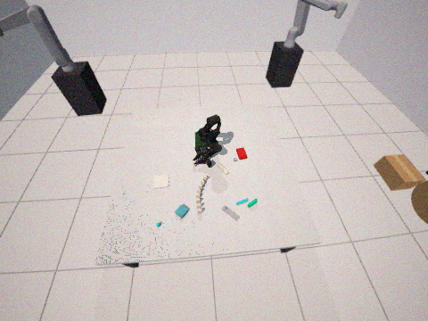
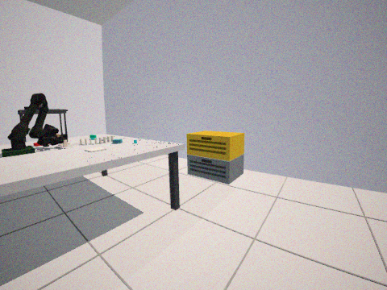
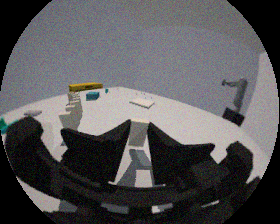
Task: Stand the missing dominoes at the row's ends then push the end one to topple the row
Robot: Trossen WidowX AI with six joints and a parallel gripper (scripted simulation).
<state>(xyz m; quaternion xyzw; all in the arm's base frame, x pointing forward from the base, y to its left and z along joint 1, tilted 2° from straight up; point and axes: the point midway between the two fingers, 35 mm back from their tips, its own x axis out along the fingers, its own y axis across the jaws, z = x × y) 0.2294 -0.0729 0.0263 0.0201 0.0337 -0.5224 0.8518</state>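
Domino upright, and it's pinched between the fingertips of the gripper, held low at the table; whether its foot is touching down cannot be told. Near the gripper, another domino is seen laid flat, with a red block off one long side. Farther out, the curved row is left standing, well apart from the held piece at its near end. Off to one side, a pale square slab is seen lying flat. Past that, a teal block is placed near the row's far end.
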